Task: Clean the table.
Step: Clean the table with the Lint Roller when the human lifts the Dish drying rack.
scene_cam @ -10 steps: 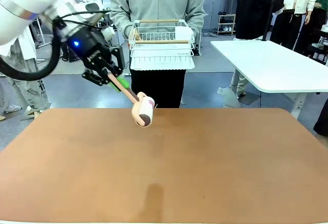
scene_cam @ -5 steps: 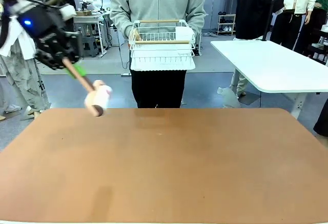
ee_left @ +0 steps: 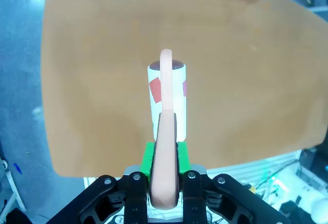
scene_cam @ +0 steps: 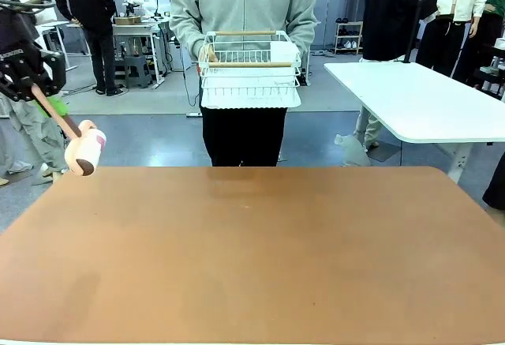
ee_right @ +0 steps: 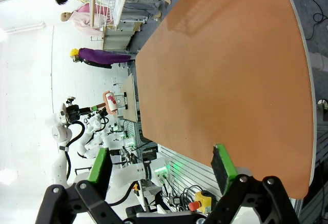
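Observation:
The table (scene_cam: 260, 250) has a bare reddish-brown top. My left gripper (scene_cam: 46, 96) hangs high at the far left, shut on the pink handle of a lint roller (scene_cam: 84, 153). The roller's white head hovers just above the table's far left corner, not touching it. In the left wrist view the handle runs up between my green pads (ee_left: 148, 156) to the roller head (ee_left: 166, 93), with the table (ee_left: 241, 60) below. My right gripper (ee_right: 161, 165) stands open and empty off the table's right side.
A person stands at the far edge holding a white wire dish rack (scene_cam: 248, 69) at chest height. A white-topped table (scene_cam: 418, 100) stands at the back right. Other people and equipment stand on the floor behind.
My left arm has swung left and up with the lint roller, from over the table's far middle to its far left corner. The person and rack have stayed put.

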`<control>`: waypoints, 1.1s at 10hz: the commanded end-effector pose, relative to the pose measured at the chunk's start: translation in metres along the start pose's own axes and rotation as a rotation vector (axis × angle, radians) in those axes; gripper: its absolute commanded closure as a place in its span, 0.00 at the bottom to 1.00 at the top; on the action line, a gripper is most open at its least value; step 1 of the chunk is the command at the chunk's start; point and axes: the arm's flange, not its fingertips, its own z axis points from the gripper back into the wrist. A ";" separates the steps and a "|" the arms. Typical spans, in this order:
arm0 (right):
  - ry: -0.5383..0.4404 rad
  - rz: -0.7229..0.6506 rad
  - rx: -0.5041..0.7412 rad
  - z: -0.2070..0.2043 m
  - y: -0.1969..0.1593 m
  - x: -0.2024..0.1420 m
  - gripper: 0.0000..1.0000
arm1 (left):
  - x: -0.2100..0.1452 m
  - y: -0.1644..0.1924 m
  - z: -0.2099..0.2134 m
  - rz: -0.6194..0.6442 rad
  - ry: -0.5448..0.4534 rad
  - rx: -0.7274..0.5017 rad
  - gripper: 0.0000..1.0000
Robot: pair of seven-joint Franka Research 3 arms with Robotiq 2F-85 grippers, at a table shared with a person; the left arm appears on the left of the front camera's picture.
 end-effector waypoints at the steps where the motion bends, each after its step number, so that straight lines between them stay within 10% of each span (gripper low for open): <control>1: 0.000 -0.015 -0.011 0.002 0.005 -0.001 0.00 | 0.013 -0.006 -0.003 0.010 -0.028 0.012 0.79; 11: 0.000 -0.015 -0.011 0.002 0.005 -0.001 0.00 | 0.013 -0.004 -0.008 0.026 -0.023 0.029 0.79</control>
